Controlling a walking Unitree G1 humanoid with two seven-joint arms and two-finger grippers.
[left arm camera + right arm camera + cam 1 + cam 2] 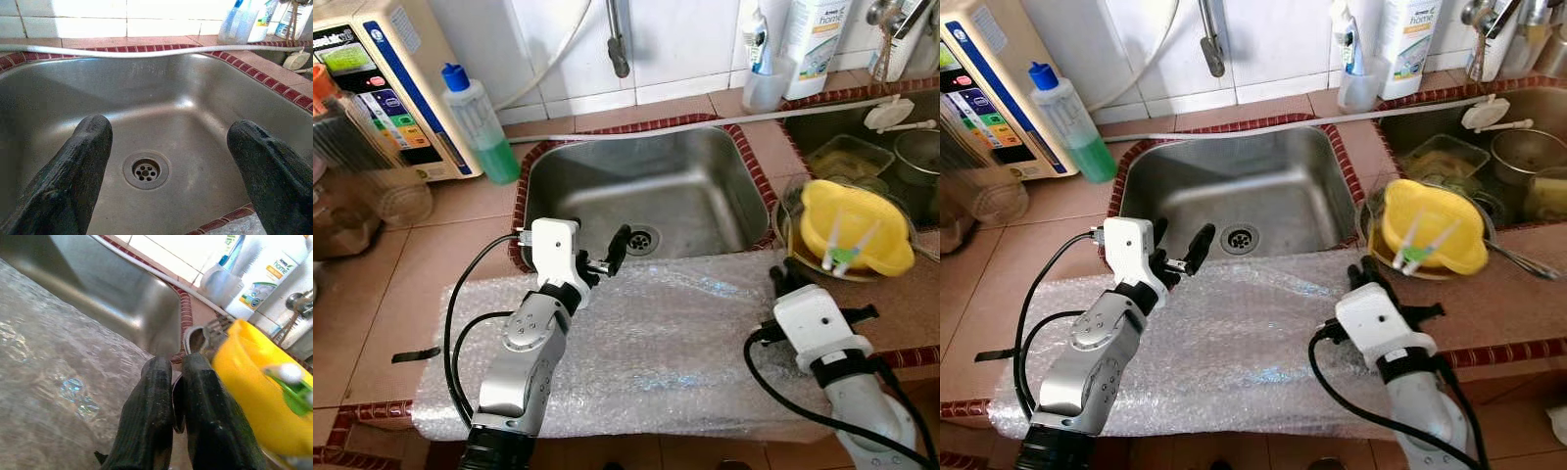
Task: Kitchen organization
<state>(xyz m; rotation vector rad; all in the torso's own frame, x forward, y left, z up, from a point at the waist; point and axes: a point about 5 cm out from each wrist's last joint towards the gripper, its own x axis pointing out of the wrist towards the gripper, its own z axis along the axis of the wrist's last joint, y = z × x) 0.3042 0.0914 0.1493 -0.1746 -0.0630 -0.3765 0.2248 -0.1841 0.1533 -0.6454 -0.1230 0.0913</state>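
My left gripper [598,257] is open and hangs over the front edge of the steel sink [705,171], pointing at the drain [145,170], with nothing between its fingers [88,147]. A sheet of bubble wrap [656,343] covers the counter in front of the sink, under both arms. My right gripper [172,369] is shut, low over the right end of the wrap. Its tips [781,272] are right beside a metal plate [193,335] that carries a yellow plastic dish [862,220]. A green and white utensil [843,253] lies on the dish.
A green soap bottle [481,127] and a white appliance [382,88] stand at the back left, beside a clear jar [372,176]. The tap [618,44] hangs over the sink. A second basin [886,152] at the right holds dishes. A cup [764,86] and a white bottle [813,39] stand behind.
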